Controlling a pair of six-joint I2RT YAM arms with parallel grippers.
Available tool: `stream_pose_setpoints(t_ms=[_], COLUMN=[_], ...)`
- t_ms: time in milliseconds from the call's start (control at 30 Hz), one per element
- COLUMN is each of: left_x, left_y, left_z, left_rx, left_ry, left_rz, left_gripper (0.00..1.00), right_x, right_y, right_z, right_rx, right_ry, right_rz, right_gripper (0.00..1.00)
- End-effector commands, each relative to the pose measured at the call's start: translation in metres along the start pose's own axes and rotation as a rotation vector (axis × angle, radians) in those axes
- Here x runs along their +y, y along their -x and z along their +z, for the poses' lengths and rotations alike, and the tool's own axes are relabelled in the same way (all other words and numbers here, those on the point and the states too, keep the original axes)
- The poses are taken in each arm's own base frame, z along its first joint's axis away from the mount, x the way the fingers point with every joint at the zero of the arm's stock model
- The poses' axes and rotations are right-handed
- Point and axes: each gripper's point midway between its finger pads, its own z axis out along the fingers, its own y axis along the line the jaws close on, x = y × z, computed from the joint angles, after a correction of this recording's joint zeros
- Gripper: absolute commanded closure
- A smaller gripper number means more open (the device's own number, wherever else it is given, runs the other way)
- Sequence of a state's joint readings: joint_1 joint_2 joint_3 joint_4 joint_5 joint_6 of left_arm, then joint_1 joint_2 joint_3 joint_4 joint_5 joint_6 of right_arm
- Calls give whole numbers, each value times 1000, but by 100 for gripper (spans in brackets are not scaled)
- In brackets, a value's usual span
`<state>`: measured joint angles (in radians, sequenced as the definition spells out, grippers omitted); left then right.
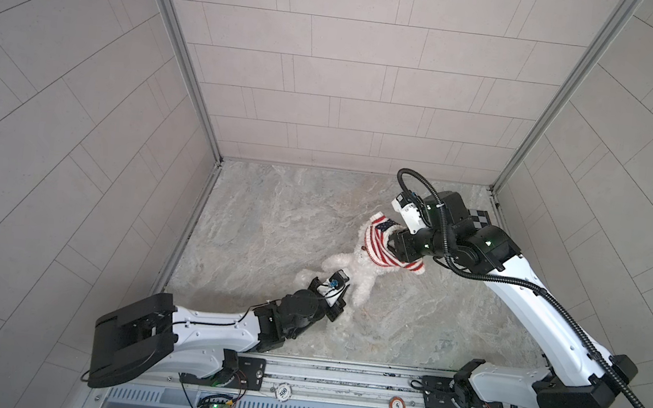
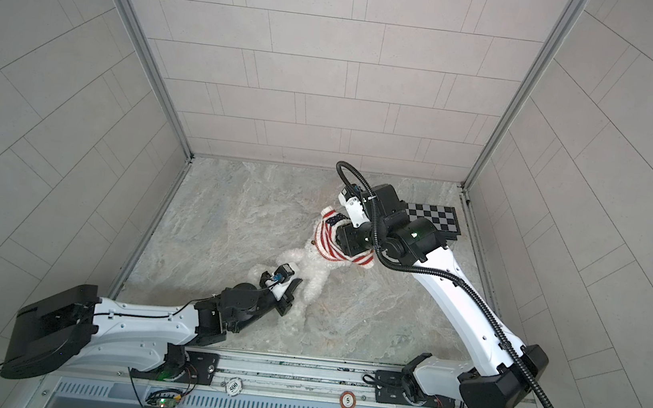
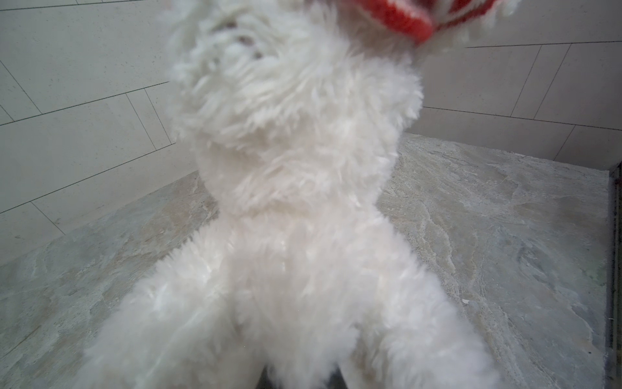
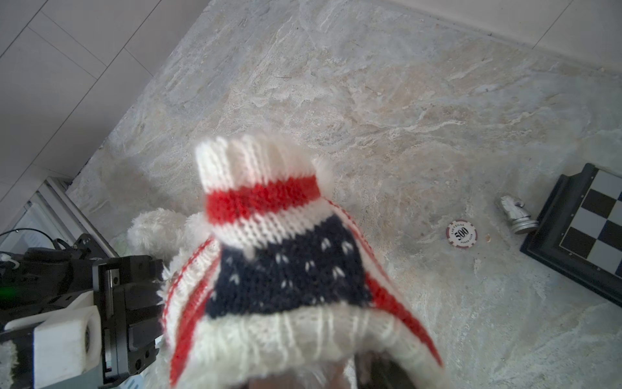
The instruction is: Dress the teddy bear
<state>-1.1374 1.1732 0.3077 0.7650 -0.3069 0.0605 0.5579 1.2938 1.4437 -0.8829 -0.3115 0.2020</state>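
Observation:
The teddy bear (image 1: 345, 263) lies on the stone tabletop in both top views, its white fur filling the left wrist view (image 3: 296, 202). A red-and-white striped knit sweater (image 1: 380, 247) with a navy starred patch (image 4: 286, 269) covers its head and upper body. My left gripper (image 1: 342, 292) is shut on the bear's lower body between the legs, and fur hides its fingertips. My right gripper (image 1: 394, 238) sits at the sweater's white hem. The hem drapes over its jaws, so their state is hidden.
A checkered board (image 2: 434, 217) lies at the back right beside the right arm. Next to it are a toppled silver chess piece (image 4: 516, 215) and a poker chip (image 4: 461, 233). Two more chips (image 1: 283, 391) (image 1: 397, 405) rest on the front rail. Tiled walls enclose three sides.

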Motion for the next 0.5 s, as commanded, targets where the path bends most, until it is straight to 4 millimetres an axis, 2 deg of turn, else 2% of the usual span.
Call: stream_pose_setpoints(t_ms=[0,233,467], left_x=[-2,-1,2], left_y=[16,16,19], left_z=[1,1,4], left_rx=[-52,-51,-56], left_ry=[-8,4,25], left_rz=[-4,4,22], left_gripper=[100,100,100], right_x=[16,18,17], right_y=[0,-18,-31], right_z=[1,9,17], right_rx=[12,88,144], right_ry=[103,137,156], right_rz=[7,24,46], right_gripper=[45,45,51])
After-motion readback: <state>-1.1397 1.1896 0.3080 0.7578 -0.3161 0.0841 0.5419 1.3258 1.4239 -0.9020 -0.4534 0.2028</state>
